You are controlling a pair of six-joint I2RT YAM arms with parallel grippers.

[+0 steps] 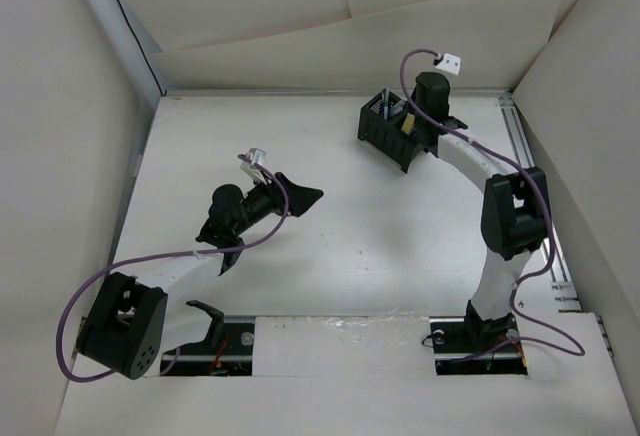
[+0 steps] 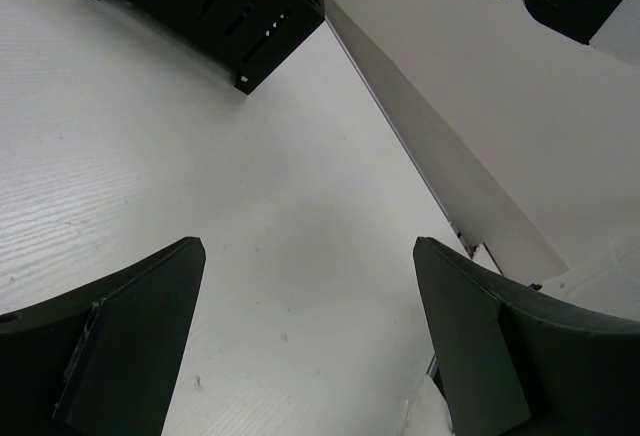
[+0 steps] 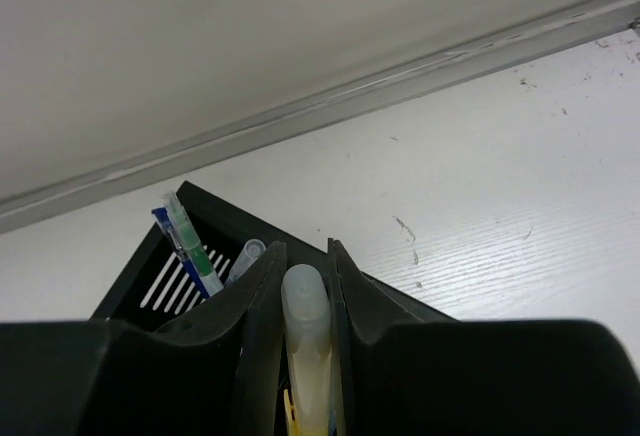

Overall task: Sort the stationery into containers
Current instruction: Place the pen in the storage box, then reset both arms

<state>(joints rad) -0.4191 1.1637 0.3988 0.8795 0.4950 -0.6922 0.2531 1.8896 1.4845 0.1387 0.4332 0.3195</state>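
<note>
The black slotted desk organiser (image 1: 388, 128) stands at the far middle of the table; it also shows in the left wrist view (image 2: 215, 6) and the right wrist view (image 3: 150, 276). My right gripper (image 3: 305, 256) is over the organiser, shut on a pale yellow marker (image 3: 308, 341) with a clear cap. A blue pen (image 3: 190, 256), a clear green-banded pen (image 3: 180, 221) and a light-blue marker (image 3: 245, 256) stand in a compartment. My left gripper (image 2: 310, 256) is open and empty above bare table, left of centre (image 1: 300, 198).
White walls close the table at the back and sides. A metal rail (image 1: 530, 186) runs along the right edge. The right arm (image 1: 510, 216) arches over the table's right side. A small white camera is mounted on the right wrist.
</note>
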